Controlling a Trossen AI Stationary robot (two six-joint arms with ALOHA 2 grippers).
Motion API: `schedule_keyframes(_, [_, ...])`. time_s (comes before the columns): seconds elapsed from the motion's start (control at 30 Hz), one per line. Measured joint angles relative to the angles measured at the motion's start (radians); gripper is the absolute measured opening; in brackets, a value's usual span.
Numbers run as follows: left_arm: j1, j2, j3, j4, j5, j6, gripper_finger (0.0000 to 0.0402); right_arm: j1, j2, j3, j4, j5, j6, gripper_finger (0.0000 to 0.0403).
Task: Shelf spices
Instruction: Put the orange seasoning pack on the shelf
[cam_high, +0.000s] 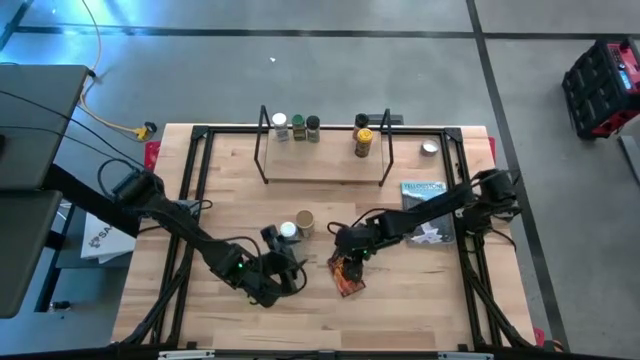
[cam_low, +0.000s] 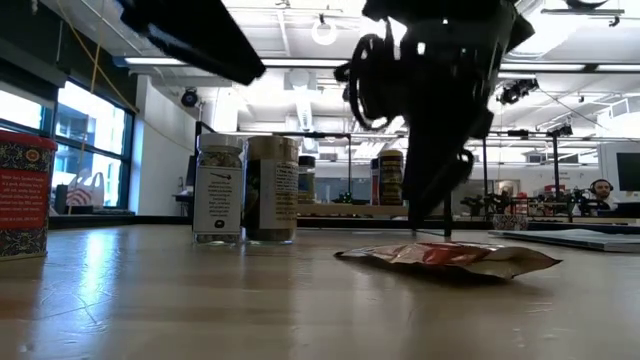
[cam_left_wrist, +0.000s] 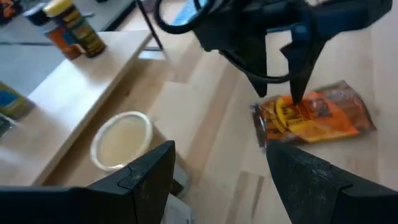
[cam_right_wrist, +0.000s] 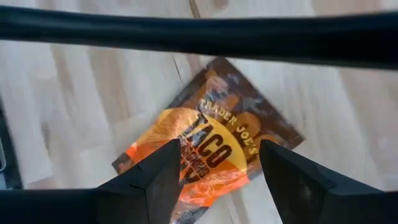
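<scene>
Far side of table (cam_high: 240, 165): shelf (cam_high: 325, 166) with five jars, four at its back edge. Mid-table: tan-lid jar (cam_high: 306, 221) and white-lid jar (cam_high: 288, 231), just beside each other. Nearer: flat taco packet (cam_high: 347, 275), long axis oblique to table edge.

Right gripper (cam_high: 349, 262) directly above packet, fingers apart, one tip on each side of packet middle, nothing held; clearly the nearer arm. Left gripper (cam_high: 283, 268) beside the two jars, fingers wide, empty.

Low view: packet (cam_low: 450, 258) flat on the wood, right fingertips low, almost touching. Right wrist view only: packet label (cam_right_wrist: 211, 146) between both fingers (cam_right_wrist: 155, 174). Likely next: straight descent and pinch across the packet.
</scene>
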Motion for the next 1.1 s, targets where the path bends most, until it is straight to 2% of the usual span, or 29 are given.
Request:
schedule_keyframes(0.2, [0.001,0.099,0.000,0.092,0.011,0.012,0.0248,-0.005,0.066,0.000,-0.023,-0.003,0.069,0.0206])
schedule_keyframes(0.47, [0.006,0.170,0.000,0.144,0.038,0.018,0.0248,0.002,0.115,0.005,-0.012,0.030,0.072,0.0193])
schedule_keyframes(0.6, [0.010,0.171,0.000,0.146,0.035,0.019,0.0248,0.017,0.125,0.005,-0.009,0.083,0.070,0.0145])
schedule_keyframes(0.83, [0.015,0.171,0.000,0.164,0.030,0.052,0.0248,0.040,0.102,0.002,0.030,0.129,0.040,0.0016])
schedule_keyframes(1.0, [0.015,0.171,0.000,0.185,0.033,0.049,0.0248,0.060,0.036,-0.005,-0.003,0.219,0.028,0.0014])
schedule_keyframes(1.1, [0.017,0.170,0.000,0.213,0.068,0.043,0.0248,0.086,-0.027,-0.003,-0.008,0.304,-0.007,0.0005])
